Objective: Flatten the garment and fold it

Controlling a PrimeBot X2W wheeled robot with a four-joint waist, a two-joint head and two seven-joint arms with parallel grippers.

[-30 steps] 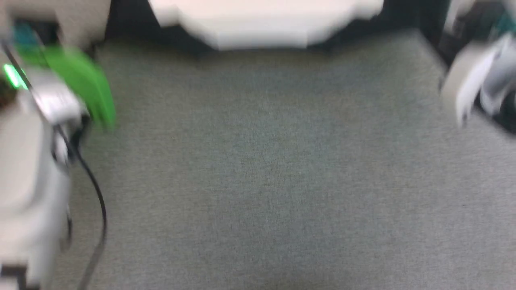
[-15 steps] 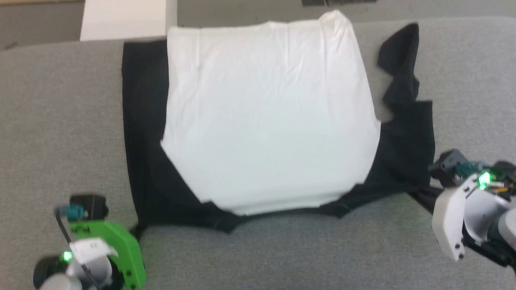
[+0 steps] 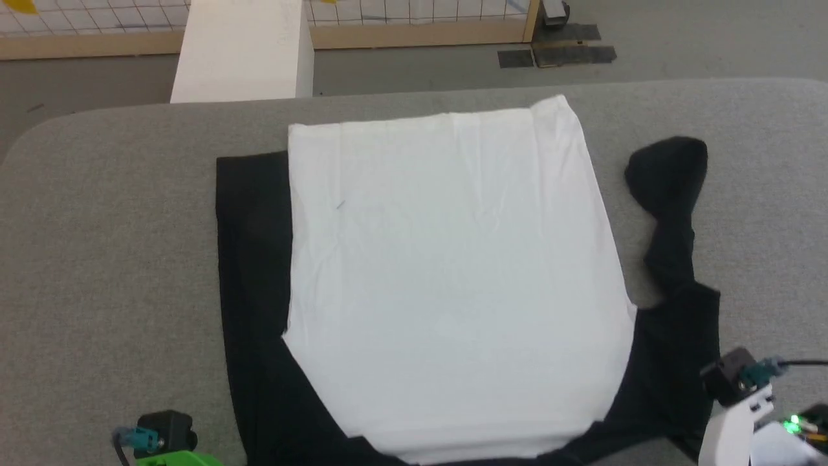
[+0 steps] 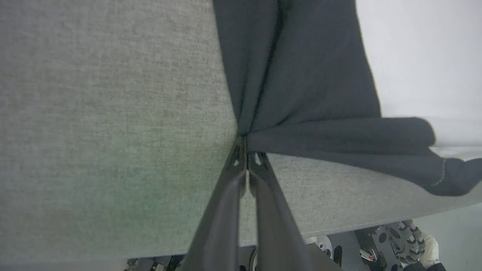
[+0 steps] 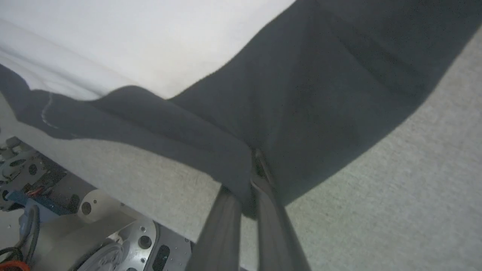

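The garment (image 3: 453, 278) lies spread on the grey table (image 3: 116, 259), white body up. Its left black sleeve (image 3: 252, 259) lies flat alongside the body, and its right black sleeve (image 3: 673, 194) is bunched and twisted. In the left wrist view my left gripper (image 4: 244, 145) is shut on the black fabric (image 4: 301, 75) at the near left corner, close to the table's near edge. My right gripper (image 5: 256, 162) is shut on the black fabric (image 5: 320, 94) at the near right corner. Between the two grips the black hem (image 5: 113, 113) sags short of the table's edge.
Beyond the table's far edge stand a white block (image 3: 242, 52) and a low wooden rail (image 3: 420, 32), with dark mats (image 3: 556, 55) on the floor. My robot base (image 5: 94, 233) shows under the near edge. Bare grey table lies on both sides of the garment.
The head camera has swung from a blurred close look at the table to the whole garment, which now sits lower in the picture. The right sleeve's far end looks rounder.
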